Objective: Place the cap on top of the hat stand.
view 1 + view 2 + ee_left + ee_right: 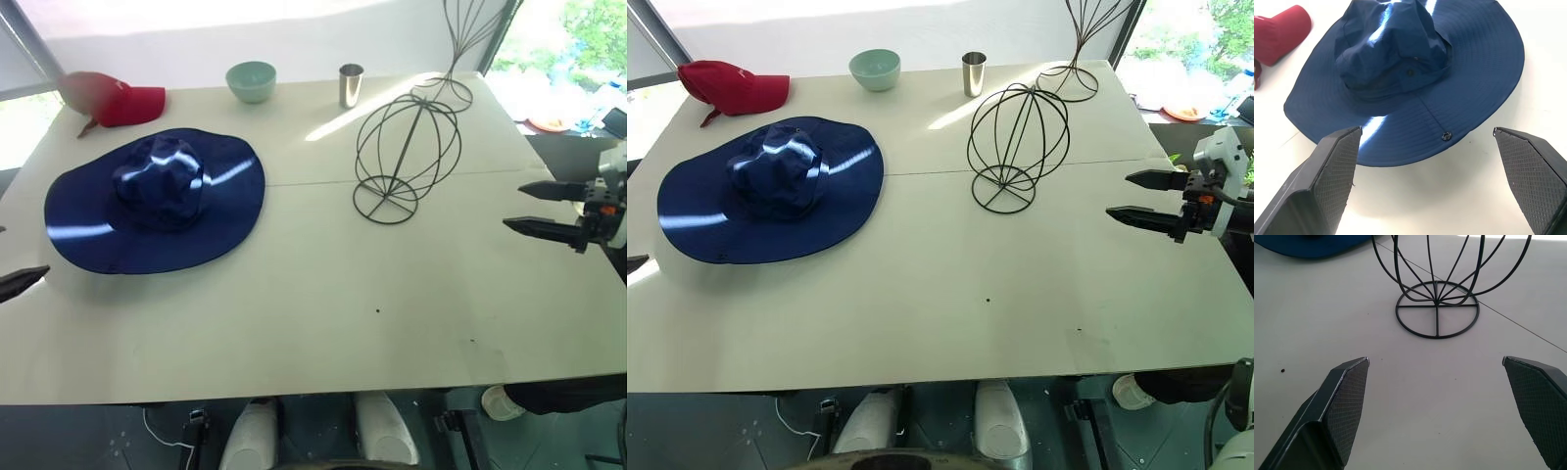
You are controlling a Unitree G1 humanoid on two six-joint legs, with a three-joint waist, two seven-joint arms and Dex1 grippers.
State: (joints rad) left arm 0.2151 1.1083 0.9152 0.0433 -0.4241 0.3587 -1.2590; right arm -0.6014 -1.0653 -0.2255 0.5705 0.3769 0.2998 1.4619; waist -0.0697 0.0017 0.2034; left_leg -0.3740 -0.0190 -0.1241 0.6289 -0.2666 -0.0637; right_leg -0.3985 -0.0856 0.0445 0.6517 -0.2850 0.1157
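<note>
Floppy cap, wire stand, both pincers wide open.
We saw the ribbed-brim navy cap [1410, 83] before our left pincer [1425, 142], the globe-caged stand [1437, 293] before our right pincer [1435, 367].

- The taller wire stand [460, 49] at the upper right of the head views was cut off by the top edge, its flaring top out of frame.
- The left gripper [20, 282] showed as one dark tip at the left edge, the rest cut off.
- The red cap [113, 100] was blurred at its left end in the left eye view.
- In the right wrist view the hat stand [1437, 308] lost its upper cage to the top edge, and the cap [1317, 245] was a blue sliver at the upper left.
</note>
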